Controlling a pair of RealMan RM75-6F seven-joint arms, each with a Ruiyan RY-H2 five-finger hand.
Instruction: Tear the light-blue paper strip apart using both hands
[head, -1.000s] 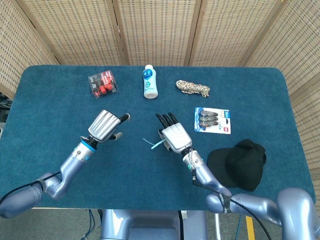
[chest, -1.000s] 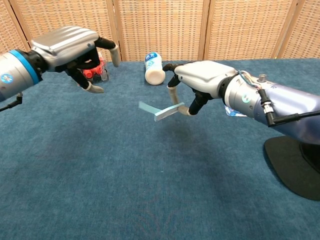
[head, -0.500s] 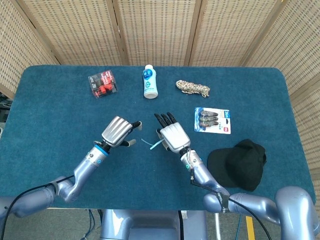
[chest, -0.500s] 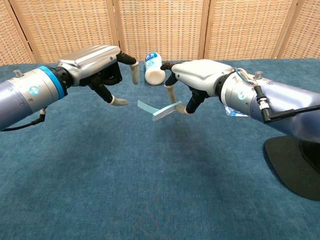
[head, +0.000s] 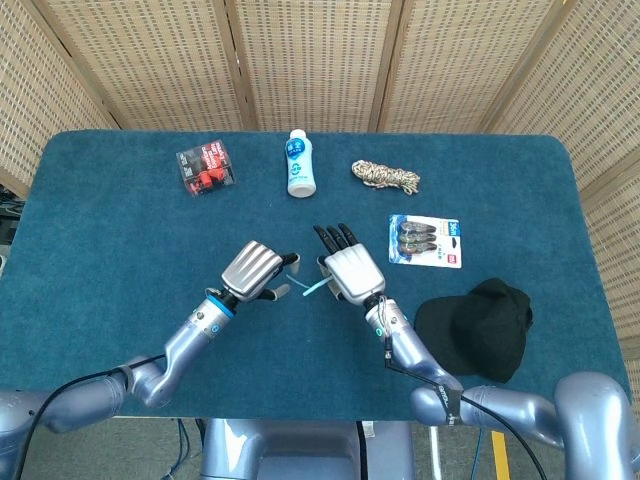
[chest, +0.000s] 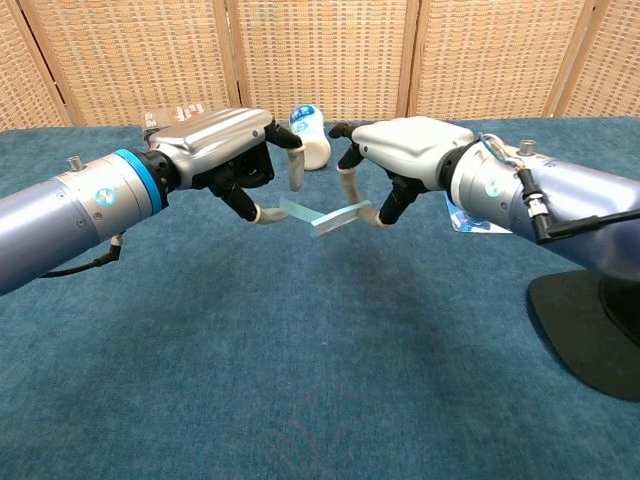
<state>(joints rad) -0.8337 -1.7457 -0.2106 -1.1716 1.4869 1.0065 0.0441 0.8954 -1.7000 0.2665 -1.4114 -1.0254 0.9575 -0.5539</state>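
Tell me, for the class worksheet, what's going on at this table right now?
The right robot hand holds one end of a light-blue paper strip above the blue table. The left robot hand has its fingers around the free end without clearly pinching it. The strip looks untorn.

bottle (head: 299, 163) label print too small to read, blister pack (head: 426, 241) likewise

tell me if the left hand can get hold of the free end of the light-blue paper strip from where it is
Probably yes. The left hand sits right at the free end of the light-blue paper strip, fingers parted around it, nothing between them. The right hand holds the other end up off the table.
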